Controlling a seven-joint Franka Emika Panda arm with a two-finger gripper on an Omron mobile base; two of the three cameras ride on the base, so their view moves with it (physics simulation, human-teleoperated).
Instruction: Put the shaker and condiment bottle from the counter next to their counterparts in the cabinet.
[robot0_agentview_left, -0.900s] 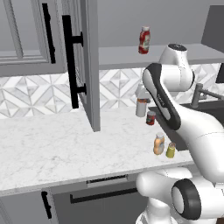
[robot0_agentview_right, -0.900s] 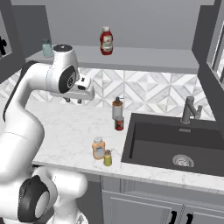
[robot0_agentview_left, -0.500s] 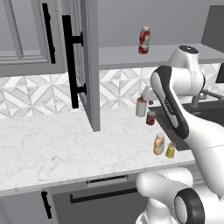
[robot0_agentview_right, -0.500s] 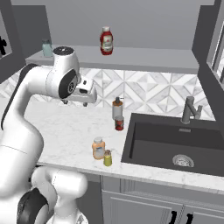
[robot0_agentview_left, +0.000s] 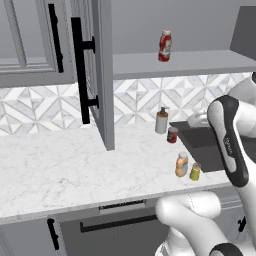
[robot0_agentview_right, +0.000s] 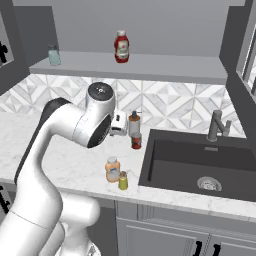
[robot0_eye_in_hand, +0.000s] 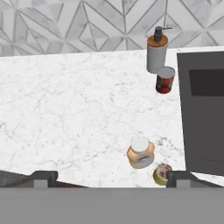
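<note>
The orange condiment bottle (robot0_agentview_left: 182, 164) (robot0_agentview_right: 112, 169) (robot0_eye_in_hand: 141, 153) stands near the front edge of the white marble counter (robot0_agentview_left: 60, 170) (robot0_eye_in_hand: 65, 109). The short yellow-green shaker (robot0_agentview_left: 195, 172) (robot0_agentview_right: 123, 180) (robot0_eye_in_hand: 162, 173) is right beside it, on the sink side. My gripper (robot0_eye_in_hand: 111, 179) (robot0_agentview_right: 120, 125) hovers above them, open wide with nothing between its fingers. In the hand view both items sit low, toward the right fingertip. The red counterpart bottle (robot0_agentview_left: 164, 45) (robot0_agentview_right: 121, 46) stands on the grey cabinet shelf (robot0_agentview_left: 200, 62) (robot0_agentview_right: 165, 67).
A beige pump dispenser (robot0_agentview_left: 161, 120) (robot0_agentview_right: 133, 123) (robot0_eye_in_hand: 156, 53) and a small red can (robot0_agentview_left: 172, 134) (robot0_agentview_right: 136, 140) (robot0_eye_in_hand: 165, 80) stand by the backsplash. The dark sink (robot0_agentview_right: 200, 165) (robot0_eye_in_hand: 203, 109) with its faucet (robot0_agentview_right: 216, 127) lies to the right. The cabinet door (robot0_agentview_left: 100, 75) hangs open. A small pale jar (robot0_agentview_right: 54, 55) sits at the shelf's left end.
The arm has swung toward the sink side and lowered the hand over the counter. The jaws are still wide open. The objects have not moved.
</note>
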